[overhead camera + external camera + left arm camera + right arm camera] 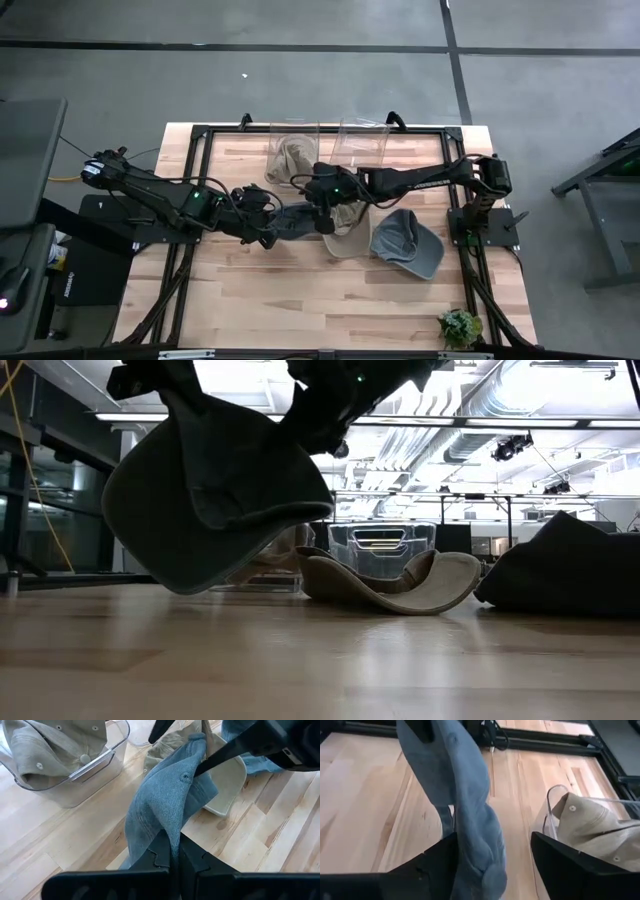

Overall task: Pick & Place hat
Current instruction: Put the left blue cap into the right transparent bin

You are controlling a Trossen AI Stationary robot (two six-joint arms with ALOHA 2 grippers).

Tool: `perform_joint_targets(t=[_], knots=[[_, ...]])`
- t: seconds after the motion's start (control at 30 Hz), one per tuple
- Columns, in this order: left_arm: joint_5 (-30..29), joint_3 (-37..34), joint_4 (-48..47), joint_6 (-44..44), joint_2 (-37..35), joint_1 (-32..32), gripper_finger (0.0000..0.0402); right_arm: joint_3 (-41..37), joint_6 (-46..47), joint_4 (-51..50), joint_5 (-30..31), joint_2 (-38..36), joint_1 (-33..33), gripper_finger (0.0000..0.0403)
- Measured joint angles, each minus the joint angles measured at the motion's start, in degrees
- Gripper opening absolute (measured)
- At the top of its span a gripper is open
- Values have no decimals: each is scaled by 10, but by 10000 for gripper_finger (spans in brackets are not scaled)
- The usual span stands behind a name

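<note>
A blue denim hat [165,800] hangs above the table's middle, clear of the wood in the low view [215,500]. My left gripper [175,855], coming from the table's left [272,218], is shut on it. My right gripper [492,840], reaching in from the right [308,195], is open, with the hat's far part [470,810] between its fingers. A beige hat [345,228] lies upside down on the table, resting on its crown. A grey-blue hat [407,243] lies to its right. My left gripper pinches a bunched fold of the denim hat [170,837] between its two fingers, slanting down from the table's left. The hat stretches away from the fingers, lifted clear of the table. My right gripper has one finger [432,865] close beside the hat; whether it touches I cannot tell.
Two clear bins stand at the table's far edge: the left one [293,150] holds a beige hat, the right one [360,145] shows nothing inside. A small green plant [460,327] sits at the near right corner. Bare wood lies along the near side.
</note>
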Motion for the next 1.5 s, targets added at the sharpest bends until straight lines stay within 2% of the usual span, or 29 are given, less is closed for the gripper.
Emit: perform_joint_targets(t=[0.13, 0.43, 0.93, 1.07, 1.2, 1.5], knots=[[0, 0, 0, 0, 0, 0, 0, 0, 0, -18, -17, 0, 2, 178], [0, 0, 0, 0, 0, 0, 0, 0, -1, -14, -26, 0, 2, 18], [0, 0, -1, 0, 0, 0, 0, 0, -14, -12, -37, 0, 2, 13], [-1, 0, -7, 0, 0, 0, 12, 0, -14, -12, -36, 0, 2, 13], [-1, 0, -7, 0, 0, 0, 52, 0, -14, -12, -36, 0, 2, 13], [5, 0, -7, -1, 0, 0, 181, 0, -14, -12, -36, 0, 2, 13]])
